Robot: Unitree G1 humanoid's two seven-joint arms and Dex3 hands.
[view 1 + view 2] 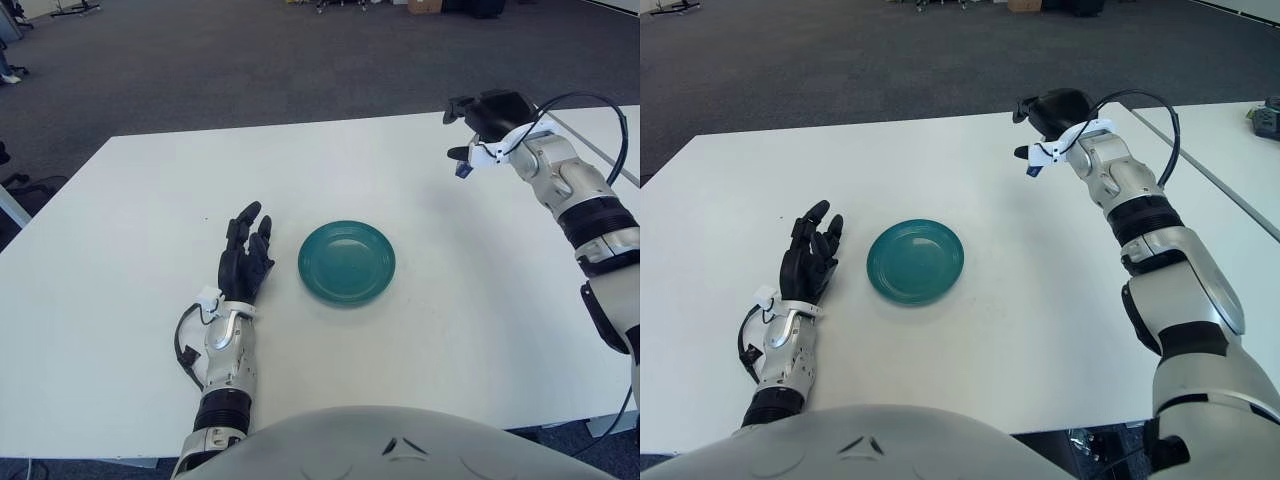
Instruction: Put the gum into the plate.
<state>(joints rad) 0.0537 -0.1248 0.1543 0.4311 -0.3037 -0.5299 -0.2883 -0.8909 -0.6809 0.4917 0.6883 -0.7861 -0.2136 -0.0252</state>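
A teal plate [346,263] is seen near the middle of the white bench [120,300], with nothing in it. A small blue gum packet [463,168] is pinched under the curled fingers of the right robot hand [478,128], raised above the bench's far right part, well apart from the plate. The left robot hand [243,260] is shown just left of the plate, fingers extended, holding nothing.
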